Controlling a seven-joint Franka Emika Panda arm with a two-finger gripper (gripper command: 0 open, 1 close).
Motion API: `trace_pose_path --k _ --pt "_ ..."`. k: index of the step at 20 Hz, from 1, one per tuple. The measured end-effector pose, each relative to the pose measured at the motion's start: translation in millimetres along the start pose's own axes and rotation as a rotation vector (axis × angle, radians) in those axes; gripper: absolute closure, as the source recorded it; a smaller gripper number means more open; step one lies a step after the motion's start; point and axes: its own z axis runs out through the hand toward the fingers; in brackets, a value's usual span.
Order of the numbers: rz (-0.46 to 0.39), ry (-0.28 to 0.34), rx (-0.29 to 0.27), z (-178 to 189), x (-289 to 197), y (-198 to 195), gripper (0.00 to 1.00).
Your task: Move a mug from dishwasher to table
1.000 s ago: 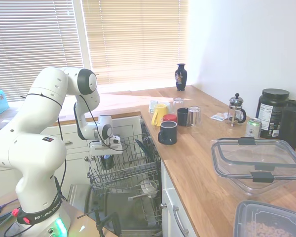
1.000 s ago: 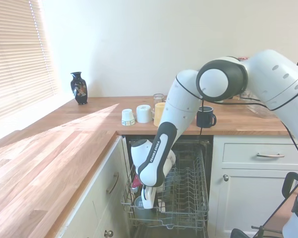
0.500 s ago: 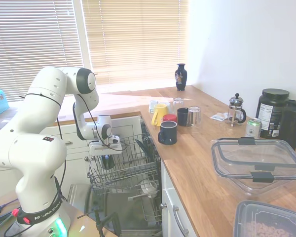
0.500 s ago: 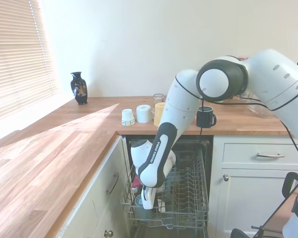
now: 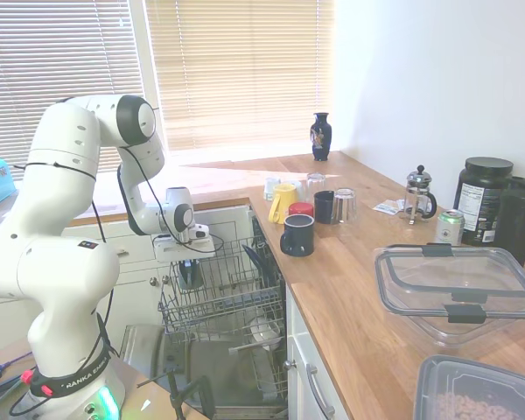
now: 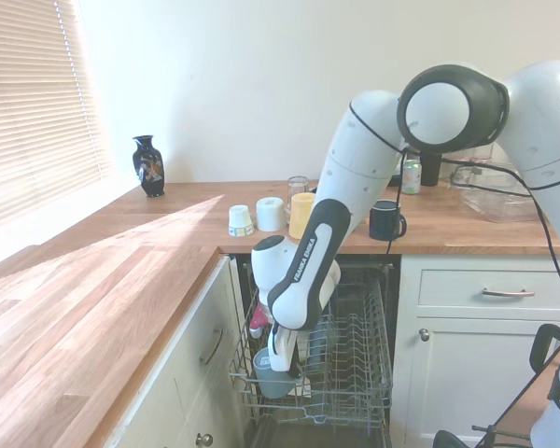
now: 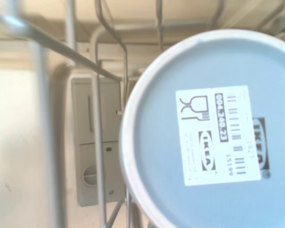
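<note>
- Gripper point(image 6: 278, 359): points down over the near-left corner of the upper rack, fingers clamped on the mug; in the first exterior view the gripper point(image 5: 189, 273) sits at the rack's left edge.
- Mug point(image 6: 274, 376): slate blue-grey, held just above the rack wires and inside the rack's outline. In the first exterior view the mug point(image 5: 190, 278) is a dark shape under the wrist. In the wrist view the mug point(image 7: 213, 133) shows its round base with a white barcode sticker.
- Dishwasher point(image 5: 212, 363): door dropped open, between white cabinets; seen from the other side the dishwasher point(image 6: 373, 280) lies under the worktop edge.
- Upper rack point(image 5: 236, 293): grey wire, pulled out. The red-and-white item at its left side is part of the robot's hand.
- Lower rack point(image 5: 262, 337): holds a pale dish.
- Table point(image 5: 350, 289): brown plank worktop running along the right and far sides; the table point(image 6: 93, 289) also turns the corner toward the blinds.
- Navy mug point(image 5: 297, 234): on the table just beside the dishwasher opening.
- Black mug point(image 5: 324, 206), yellow cup point(image 5: 282, 203), clear glass point(image 5: 344, 206): grouped beyond the navy mug.
- Dark vase point(image 5: 321, 136): at the far corner, well apart from the cups.
- French press point(image 5: 418, 196), green can point(image 5: 450, 227), black tub point(image 5: 483, 199): along the right wall.
- Clear lidded container point(image 5: 459, 289): near end of the table.
</note>
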Motion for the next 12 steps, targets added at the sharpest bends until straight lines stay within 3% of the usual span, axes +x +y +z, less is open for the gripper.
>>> trace_pose_path --k 12 --pt "0.217 0.128 0.066 -146.7 35.7 66.3 1.0"
